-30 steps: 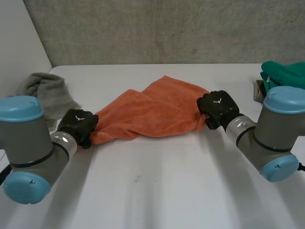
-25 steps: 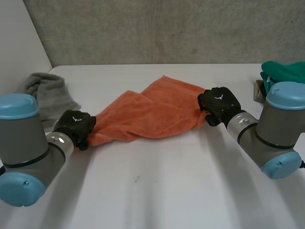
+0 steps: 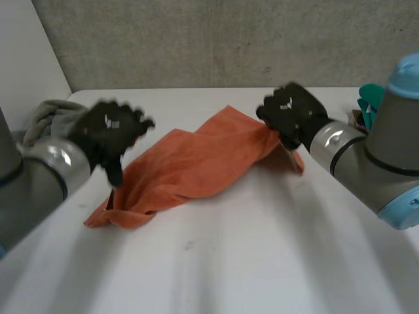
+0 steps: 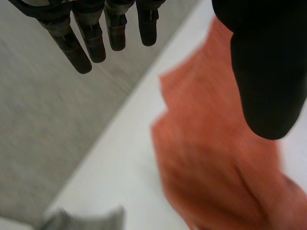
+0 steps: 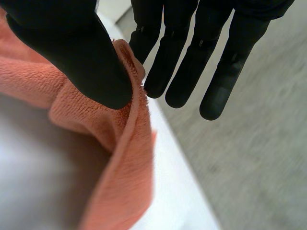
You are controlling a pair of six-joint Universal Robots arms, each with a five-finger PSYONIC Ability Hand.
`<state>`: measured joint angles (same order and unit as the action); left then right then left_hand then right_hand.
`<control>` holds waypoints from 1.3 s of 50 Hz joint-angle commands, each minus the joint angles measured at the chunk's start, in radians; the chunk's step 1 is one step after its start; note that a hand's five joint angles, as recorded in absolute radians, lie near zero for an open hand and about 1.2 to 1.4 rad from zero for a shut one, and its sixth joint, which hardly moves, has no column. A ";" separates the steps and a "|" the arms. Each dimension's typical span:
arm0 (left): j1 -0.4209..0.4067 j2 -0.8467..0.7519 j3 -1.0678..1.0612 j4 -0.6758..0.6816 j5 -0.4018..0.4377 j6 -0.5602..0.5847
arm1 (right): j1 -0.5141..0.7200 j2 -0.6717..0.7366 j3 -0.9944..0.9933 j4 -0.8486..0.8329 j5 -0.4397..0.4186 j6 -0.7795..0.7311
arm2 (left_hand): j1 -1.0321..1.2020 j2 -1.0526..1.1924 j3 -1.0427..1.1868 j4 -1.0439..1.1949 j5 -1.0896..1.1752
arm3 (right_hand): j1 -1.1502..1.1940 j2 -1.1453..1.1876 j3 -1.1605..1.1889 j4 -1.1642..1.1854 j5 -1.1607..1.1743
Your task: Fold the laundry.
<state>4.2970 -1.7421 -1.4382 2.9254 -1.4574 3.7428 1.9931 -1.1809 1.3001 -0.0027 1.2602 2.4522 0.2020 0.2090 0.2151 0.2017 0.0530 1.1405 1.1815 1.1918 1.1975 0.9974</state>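
- One orange towel (image 3: 196, 163) lies crumpled and drawn out slantwise across the white worktop (image 3: 262, 255). Its near-left end is bunched on the surface and its far-right end is lifted.
- The right hand (image 3: 292, 116) grips that lifted end. In the right wrist view the thumb (image 5: 72, 52) presses a fold of the towel's hemmed edge against the side of the nearest of the fingers (image 5: 180, 72), which are straight.
- From that pinch the rest of the cloth falls away below the right palm toward the worktop. In the head view a small flap hangs just under the hand on its near side.
- The left hand (image 3: 108, 134) hovers above the worktop over the towel's left part. Its fingers (image 4: 86, 45) are spread and straight and hold nothing.
- In the left wrist view the towel lies below the left palm, apart from the fingertips. The left thumb (image 4: 268, 81) crosses in front of the cloth, and no cloth sits between thumb and fingers.
- A grey cloth (image 3: 52, 114) lies heaped at the far-left edge of the worktop, beyond the left hand and apart from the towel.
- A green cloth (image 3: 374, 97) lies at the far-right edge, partly behind the right arm and apart from the towel.
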 commanded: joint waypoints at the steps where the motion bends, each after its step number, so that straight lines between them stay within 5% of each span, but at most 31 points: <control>1: -0.059 -0.238 0.353 0.014 0.077 -0.072 | 0.018 -0.115 -0.015 -0.060 -0.133 0.017 | -0.027 -0.034 -0.041 -0.027 -0.053 | 0.256 0.215 0.204 0.199 0.224; 16: -0.243 -0.790 0.844 -0.213 0.152 -0.066 | 0.032 -0.224 -0.028 -0.112 -0.295 0.195 | -0.027 -0.034 -0.041 -0.027 -0.053 | 0.256 0.215 0.204 0.199 0.224; 17: -0.247 -0.806 0.855 -0.216 0.150 -0.064 | 0.032 -0.226 -0.028 -0.117 -0.295 0.201 | 0.031 0.024 0.018 0.031 0.006 | 0.256 0.215 0.204 0.199 0.224; 21: -0.258 -0.862 0.912 -0.203 0.127 -0.049 | 0.029 -0.215 -0.036 -0.146 -0.283 0.217 | 1.136 1.129 1.123 1.136 1.111 | 0.256 0.215 0.204 0.199 0.224; 22: -0.256 -0.870 0.947 -0.174 0.096 -0.043 | 0.023 -0.204 -0.039 -0.155 -0.274 0.217 | 1.194 1.187 1.181 1.194 1.168 | 0.256 0.215 0.204 0.199 0.224; 30: -0.232 -0.792 1.082 0.074 -0.213 -0.026 | -0.031 -0.097 -0.129 -0.160 -0.173 0.212 | 1.194 1.187 1.181 1.195 1.169 | 0.256 0.215 0.204 0.199 0.224; 40: -0.204 -0.530 1.000 0.299 -0.201 -0.034 | -0.022 0.024 -0.286 -0.166 0.019 0.215 | 1.194 1.187 1.181 1.195 1.169 | 0.256 0.215 0.204 0.199 0.224; 47: -0.178 -0.432 0.674 0.290 -0.198 -0.053 | 0.013 0.055 -0.227 -0.178 0.022 0.263 | 1.194 1.187 1.181 1.195 1.169 | 0.256 0.215 0.204 0.199 0.224; 57: -0.158 -0.488 0.322 0.308 -0.205 -0.089 | 0.076 0.141 -0.022 -0.240 0.030 0.258 | 1.183 1.176 1.170 1.183 1.157 | 0.256 0.215 0.204 0.199 0.224; 65: -0.138 -0.524 0.214 0.250 -0.247 -0.092 | 0.104 0.218 0.087 -0.223 0.084 0.157 | 0.787 0.780 0.774 0.787 0.762 | 0.256 0.215 0.204 0.199 0.224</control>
<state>4.1454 -2.2482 -1.1753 3.2226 -1.6761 3.6502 2.0830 -1.0025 1.3268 -0.2421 1.3109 2.6742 1.0246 1.0161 1.0179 1.0167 0.8529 1.1460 1.1815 1.1938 1.2004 1.0095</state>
